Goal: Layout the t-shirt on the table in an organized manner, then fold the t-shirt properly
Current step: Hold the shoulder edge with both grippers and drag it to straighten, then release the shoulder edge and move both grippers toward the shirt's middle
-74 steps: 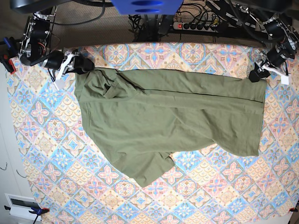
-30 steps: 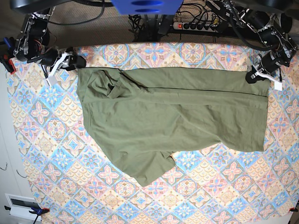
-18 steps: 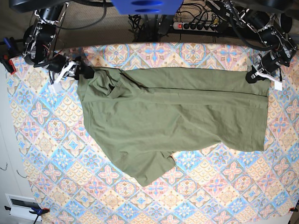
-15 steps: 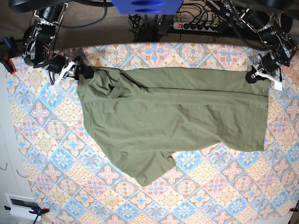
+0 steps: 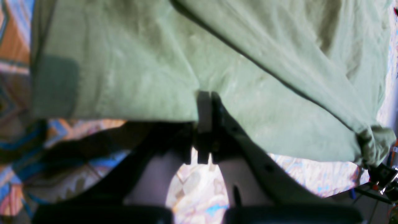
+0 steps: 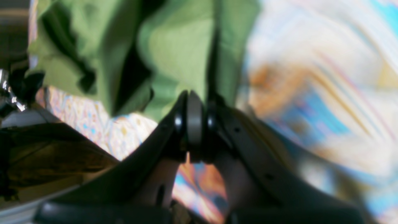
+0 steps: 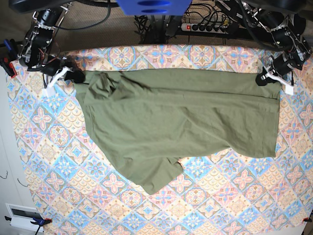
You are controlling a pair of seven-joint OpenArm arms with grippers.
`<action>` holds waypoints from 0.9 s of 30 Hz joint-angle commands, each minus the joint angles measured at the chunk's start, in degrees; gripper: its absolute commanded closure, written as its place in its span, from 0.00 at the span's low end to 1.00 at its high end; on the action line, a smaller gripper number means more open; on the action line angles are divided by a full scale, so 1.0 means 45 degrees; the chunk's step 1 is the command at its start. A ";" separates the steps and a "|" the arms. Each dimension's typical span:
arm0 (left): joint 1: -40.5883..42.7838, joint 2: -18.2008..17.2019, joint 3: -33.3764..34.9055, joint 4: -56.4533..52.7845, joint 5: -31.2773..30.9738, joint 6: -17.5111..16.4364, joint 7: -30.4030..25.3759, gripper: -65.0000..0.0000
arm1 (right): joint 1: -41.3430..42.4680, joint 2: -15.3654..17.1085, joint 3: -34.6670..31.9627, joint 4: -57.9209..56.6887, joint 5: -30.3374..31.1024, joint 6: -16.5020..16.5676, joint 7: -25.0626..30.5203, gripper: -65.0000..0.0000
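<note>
Patterned cloth in pink, blue, cream and orange diamonds covers the table beneath me. My left gripper is pinched closed on the hem edge of the t-shirt, at the near corner of the spread. My right gripper is clamped closed on a bunched fold of the same olive fabric at the opposite near corner. Between them the shirt lies stretched across the table, its far side rumpled and trailing away from me. No label or writing is readable anywhere.
</note>
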 commanded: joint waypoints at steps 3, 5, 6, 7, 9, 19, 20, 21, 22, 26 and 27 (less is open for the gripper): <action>0.0115 -0.0566 0.0445 0.0190 0.0110 -0.0039 0.0138 1.00 | 0.0234 0.0872 0.0190 0.0216 0.0062 0.0032 0.0179 0.99; 0.0271 -0.0625 0.0933 0.0190 0.0090 -0.0039 0.0138 1.00 | 0.0176 0.1107 0.0249 0.0216 0.0062 0.0032 0.0160 0.99; 0.0427 -0.0683 0.1070 0.0229 -0.0007 -0.0039 0.0118 1.00 | 0.0019 0.1185 0.0405 0.0255 0.0062 0.0032 0.0140 0.99; 0.0584 -0.0683 0.1089 0.0405 -0.0164 -0.0039 0.0099 1.00 | -0.0078 0.1205 0.0542 0.0294 0.0062 0.0032 0.0140 0.99; 0.0916 -0.0625 0.1089 0.1108 -0.0418 -0.0039 0.0099 1.00 | -0.0293 0.1224 0.0796 0.0314 0.0062 0.0032 0.0101 0.99; 0.2557 -0.0429 0.0894 0.3120 -0.0633 -0.0039 0.0040 1.00 | -0.1290 0.1478 0.0991 0.0353 0.0082 0.0032 0.0101 0.99; 0.2693 -0.0410 0.0679 0.3140 -0.0633 -0.0039 0.0040 1.00 | -0.1290 0.1478 0.0991 0.0353 0.0082 0.0032 0.0101 0.99; 0.2772 -0.0253 0.0386 0.3140 -0.0633 -0.0039 0.0040 1.00 | -0.1309 0.1478 0.0991 0.0353 0.0082 0.0032 0.0101 0.99; 0.2830 -0.0058 0.0054 0.3140 -0.0633 -0.0039 0.0040 1.00 | -0.1348 0.1478 0.0991 0.0353 0.0082 0.0032 0.0101 0.99; 0.2967 0.0098 -0.0728 0.3140 -0.0613 -0.0039 0.0118 1.00 | -0.1544 0.1478 0.0991 0.0353 0.0082 0.0032 0.0101 0.99; 0.3104 0.0118 -0.0767 0.3140 -0.0613 -0.0039 0.0118 1.00 | -0.1544 0.1478 0.0991 0.0353 0.0082 0.0032 0.0101 0.99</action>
